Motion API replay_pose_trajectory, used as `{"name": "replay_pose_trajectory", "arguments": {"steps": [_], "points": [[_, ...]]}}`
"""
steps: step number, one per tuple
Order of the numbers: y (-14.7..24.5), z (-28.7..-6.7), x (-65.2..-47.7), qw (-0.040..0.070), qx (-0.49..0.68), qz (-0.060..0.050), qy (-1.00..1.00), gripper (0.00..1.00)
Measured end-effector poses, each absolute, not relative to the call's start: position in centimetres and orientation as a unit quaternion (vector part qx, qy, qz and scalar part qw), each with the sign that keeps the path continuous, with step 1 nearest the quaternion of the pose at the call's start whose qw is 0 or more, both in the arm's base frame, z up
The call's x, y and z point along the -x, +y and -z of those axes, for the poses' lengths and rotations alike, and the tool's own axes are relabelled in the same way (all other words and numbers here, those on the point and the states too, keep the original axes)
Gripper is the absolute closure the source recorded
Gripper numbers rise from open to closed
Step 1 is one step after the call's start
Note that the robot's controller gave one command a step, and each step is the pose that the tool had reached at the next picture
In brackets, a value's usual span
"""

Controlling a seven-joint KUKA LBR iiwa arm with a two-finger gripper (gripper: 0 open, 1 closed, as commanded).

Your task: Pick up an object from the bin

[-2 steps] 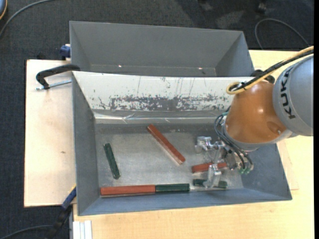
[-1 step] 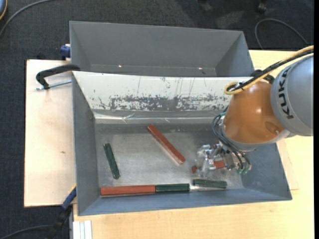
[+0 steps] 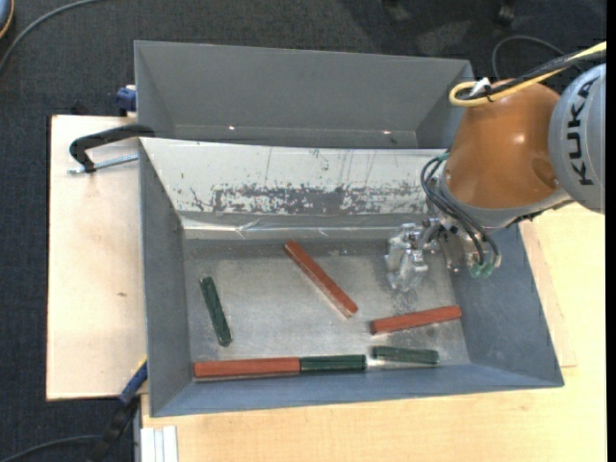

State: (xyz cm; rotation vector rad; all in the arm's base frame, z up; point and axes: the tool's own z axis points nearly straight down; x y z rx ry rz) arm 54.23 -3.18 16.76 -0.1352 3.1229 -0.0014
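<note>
1. My gripper [image 3: 408, 266] hangs low inside the grey metal bin [image 3: 289, 94]. It is to the right of the slanted red bar [image 3: 320, 278], which lies flat across the middle of the floor.
2. Whether the gripper is apart or together I cannot tell. Its bright metal end shows as a cluster of parts below my orange wrist cover [image 3: 496, 162].
3. The thing nearest to me is a short red bar [image 3: 416, 320]. It lies flat on the floor, right of the slanted red bar's lower end and a little nearer the front wall.
4. My gripper stands just behind this short red bar, to the right of the slanted red bar. I cannot tell whether it touches either.
5. Toward the front wall from the slanted red bar, three pieces lie in a row. A long red bar [image 3: 247, 367] meets a dark green bar [image 3: 333, 362] end to end.
6. A second dark green bar [image 3: 405, 355] sits just right of that one.
7. A lone dark green stick [image 3: 216, 310] lies well to the left of the slanted red bar, tilted and apart from the rest.
</note>
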Motion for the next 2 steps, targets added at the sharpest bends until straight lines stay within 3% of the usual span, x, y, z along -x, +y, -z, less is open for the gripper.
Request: {"name": "replay_pose_trajectory", "arguments": {"steps": [1,2], "points": [[-3.2,-16.3,-53.9,0.002,0.043,0.000,0.999,0.00],[-1.4,-6.7,-51.4,-0.003,-0.047,-0.001,0.999,0.00]]}}
